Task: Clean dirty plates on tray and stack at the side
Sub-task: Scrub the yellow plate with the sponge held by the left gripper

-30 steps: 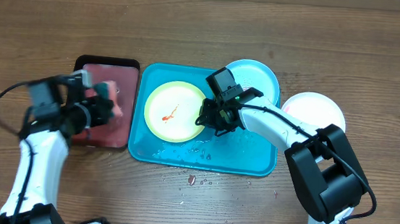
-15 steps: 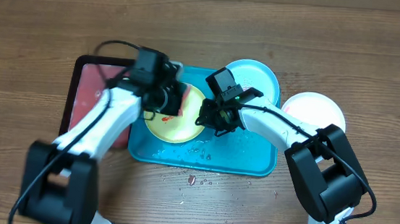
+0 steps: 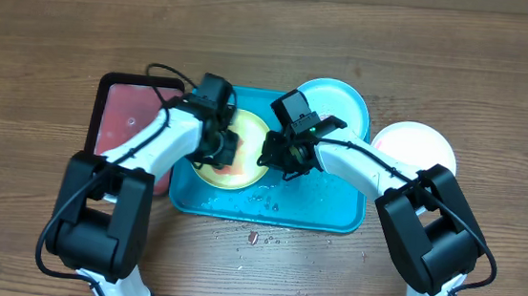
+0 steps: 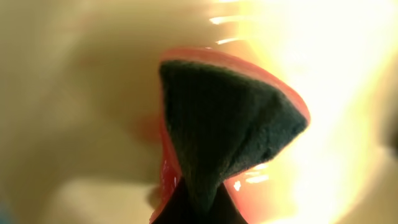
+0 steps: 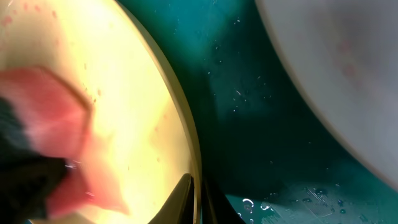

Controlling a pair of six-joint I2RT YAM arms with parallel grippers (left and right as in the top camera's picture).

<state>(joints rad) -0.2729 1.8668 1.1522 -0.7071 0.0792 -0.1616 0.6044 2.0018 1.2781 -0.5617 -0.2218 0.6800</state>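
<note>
While the wooden table [image 3: 445,49] fills the overhead view, I see the tray [image 3: 326,206] mid-table, wet-speckled, with the lime-green-rimmed plate [image 3: 250,137] lying in its left half. The cyan-rimmed plate [image 3: 340,102] overlaps its far right corner, and the white plate [image 3: 422,147] sits on the wood beside it. A reddish tray [image 3: 127,122] lies to the left. My left gripper [image 3: 220,148] pinches a sponge [image 4: 230,118] against the green plate. My right gripper [image 3: 273,158] nips that plate's right rim. The sponge hides the left fingers and most smears, and the left wrist view is blurred.

Overhead straight down, whole table [image 3: 65,16]; wrist views close (blurred), sharing green-rimmed plate [image 3: 248,166]
</note>
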